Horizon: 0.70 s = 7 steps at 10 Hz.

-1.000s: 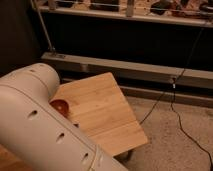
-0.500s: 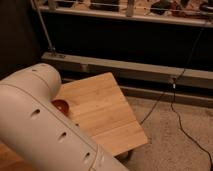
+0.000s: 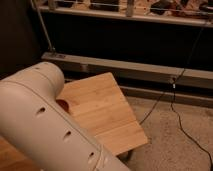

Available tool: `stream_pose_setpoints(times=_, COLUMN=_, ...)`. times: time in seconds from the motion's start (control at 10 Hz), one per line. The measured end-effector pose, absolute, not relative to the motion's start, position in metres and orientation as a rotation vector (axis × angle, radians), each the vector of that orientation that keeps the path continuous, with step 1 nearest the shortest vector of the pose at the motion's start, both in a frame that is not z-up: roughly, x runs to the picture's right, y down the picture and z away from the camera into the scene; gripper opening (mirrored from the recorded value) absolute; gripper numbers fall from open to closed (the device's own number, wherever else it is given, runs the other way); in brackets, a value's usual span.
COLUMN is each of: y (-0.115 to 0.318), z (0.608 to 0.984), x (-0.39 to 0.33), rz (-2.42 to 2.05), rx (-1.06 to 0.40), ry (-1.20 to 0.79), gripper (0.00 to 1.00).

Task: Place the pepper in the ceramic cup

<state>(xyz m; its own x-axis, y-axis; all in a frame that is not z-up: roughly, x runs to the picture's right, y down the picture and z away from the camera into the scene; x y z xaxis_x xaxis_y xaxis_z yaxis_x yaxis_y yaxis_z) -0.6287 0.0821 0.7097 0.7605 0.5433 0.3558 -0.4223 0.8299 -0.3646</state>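
My large white arm fills the lower left of the camera view and hides most of the wooden table. A sliver of a round red-orange bowl shows at the arm's edge on the table. The pepper and the ceramic cup are hidden or out of view. My gripper is not in view.
A black cable runs across the speckled floor to the right of the table. A metal rail and a dark wall stand behind the table, with a shelf of objects at the top.
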Motion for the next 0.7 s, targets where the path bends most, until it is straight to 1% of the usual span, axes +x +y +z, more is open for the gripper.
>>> stream_pose_setpoints(times=0.4, y=0.080, z=0.708, x=-0.614, rz=0.536, rx=-0.249, ry=-0.422, gripper=0.70)
stream_pose_setpoints(times=0.7, y=0.069, z=0.700, x=-0.600, rz=0.541, rx=-0.207, ry=-0.365, gripper=0.70)
